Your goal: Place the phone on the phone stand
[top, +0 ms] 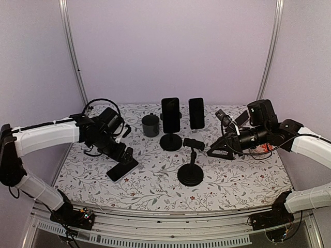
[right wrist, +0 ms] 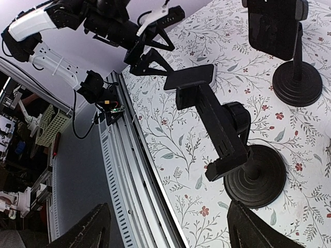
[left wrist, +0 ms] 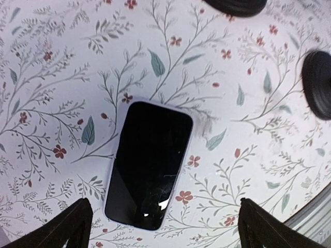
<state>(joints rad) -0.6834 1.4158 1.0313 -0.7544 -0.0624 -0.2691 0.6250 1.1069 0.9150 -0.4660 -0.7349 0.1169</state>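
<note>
- On the surface [top: 232, 181] we count three phones, two round-based black stands, one dark cup [top: 150, 125] and two grippers.
- Toward the left edge, the phone [left wrist: 150, 163] lies flat and face up, on neither stand and touched by nothing.
- It shows a glossy black screen with faint smears and one small glint, rounded corners and a pale rim.
- Our left gripper [top: 126, 155] hangs just above it, fingers spread wide to either side and holding nothing.
- Near the middle of the near edge, the phone stand [right wrist: 222, 129] is bare: a disc base, a thin stem and a tilted clamp bracket.
- Behind it, the second stand [top: 170, 142] carries the second phone [top: 170, 114] upright.
- Close to the far edge, the third phone [top: 196, 112] stands upright; we cannot tell what props it.
- Our right gripper [top: 214, 151] is spread open and holds nothing, between the bare stand and the right edge.
- A white cloth printed with grey-green twigs and small red flowers covers the surface.
- Pale lilac walls [top: 170, 46] with metal uprights [top: 73, 51] enclose it, and a metal rail [top: 181, 227] runs along the near edge.
</note>
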